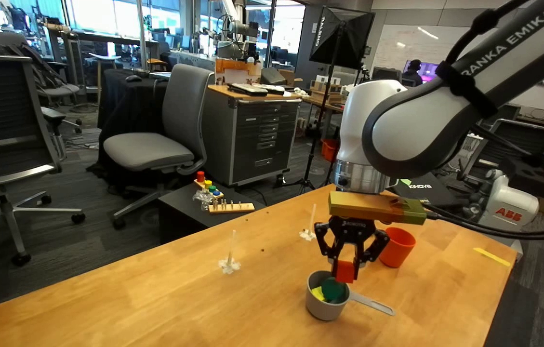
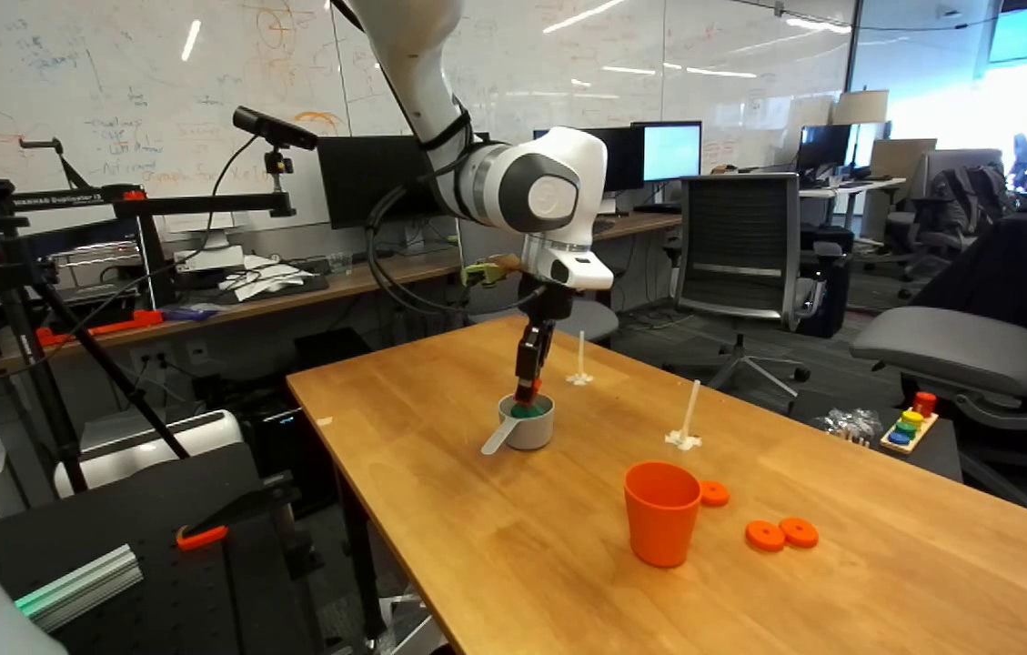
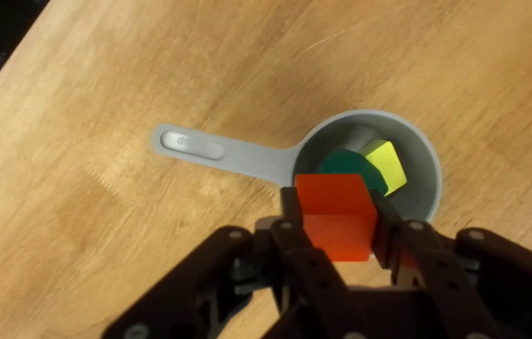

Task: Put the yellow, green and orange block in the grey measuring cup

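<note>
Pinched in my gripper (image 1: 345, 272) at the mouth of the grey cup (image 1: 325, 311), the orange block (image 3: 339, 216) hides part of the green block (image 3: 349, 162) in the wrist view; that and the yellow block (image 3: 389, 165) lie inside. Whether mine touches the rim I cannot tell. My arm (image 1: 411, 132), cut off in both exterior views, bends down.

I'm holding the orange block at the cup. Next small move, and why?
I'd nudge the gripper slightly toward the middle of the grey measuring cup, away from its handle, before letting go. In the wrist view, the held orange block sits toward the handle side and hides part of the rim, so it might catch there. The green block and yellow block lie inside.
</note>
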Available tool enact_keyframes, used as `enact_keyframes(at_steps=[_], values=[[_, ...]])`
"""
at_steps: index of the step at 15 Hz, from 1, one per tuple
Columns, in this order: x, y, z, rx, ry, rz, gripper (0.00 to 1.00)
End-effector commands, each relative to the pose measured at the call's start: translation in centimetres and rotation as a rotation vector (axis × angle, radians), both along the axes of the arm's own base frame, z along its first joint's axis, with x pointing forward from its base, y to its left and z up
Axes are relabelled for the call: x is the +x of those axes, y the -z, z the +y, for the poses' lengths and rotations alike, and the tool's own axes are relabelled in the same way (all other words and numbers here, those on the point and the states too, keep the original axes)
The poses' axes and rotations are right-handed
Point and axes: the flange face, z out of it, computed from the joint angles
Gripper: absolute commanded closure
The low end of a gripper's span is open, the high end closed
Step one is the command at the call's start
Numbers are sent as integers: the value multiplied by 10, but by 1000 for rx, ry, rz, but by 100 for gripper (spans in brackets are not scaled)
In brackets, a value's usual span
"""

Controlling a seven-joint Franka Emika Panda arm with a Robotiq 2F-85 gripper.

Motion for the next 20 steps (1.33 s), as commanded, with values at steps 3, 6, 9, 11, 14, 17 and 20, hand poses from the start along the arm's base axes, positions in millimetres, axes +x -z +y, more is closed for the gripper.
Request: enact_keyframes(at_steps=[3,6,9,11,14,17,20], values=[[11,-3,26,-7,-27,11,88],[14,6,34,-12,-33,22,88],[18,14,41,-20,-42,27,88],[21,16,45,-24,-48,29,88],[23,24,48,-29,-52,40,88],[23,34,49,-30,-63,51,88],[25,34,48,-33,-64,57,31]])
